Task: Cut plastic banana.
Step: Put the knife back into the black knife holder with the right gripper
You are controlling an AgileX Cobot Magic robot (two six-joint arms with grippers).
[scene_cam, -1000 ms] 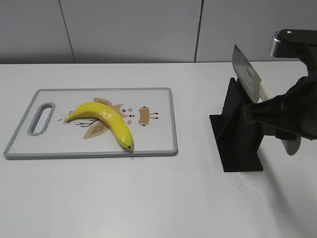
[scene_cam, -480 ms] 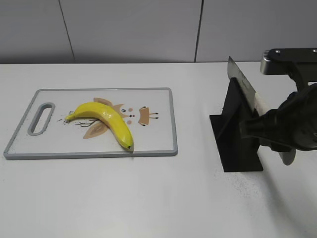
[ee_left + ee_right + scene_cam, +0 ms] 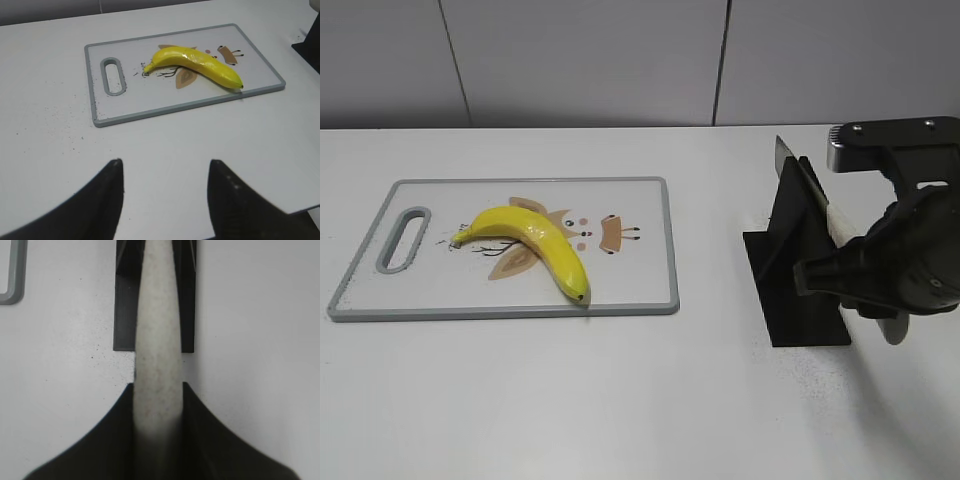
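A yellow plastic banana lies whole on the grey-rimmed cutting board; both also show in the left wrist view, the banana on the board. My right gripper is shut on the pale handle of a knife. The knife's blade sits low in the black stand, far right of the board. My left gripper is open and empty above bare table, in front of the board.
The black knife stand also shows under the handle in the right wrist view. My right arm looms over the stand. A grey wall runs behind the white table. A corner of the board shows at the left.
My right gripper has moved down and a little left with the knife. The blade has dropped from above the stand to low in it. The banana and board have not moved.
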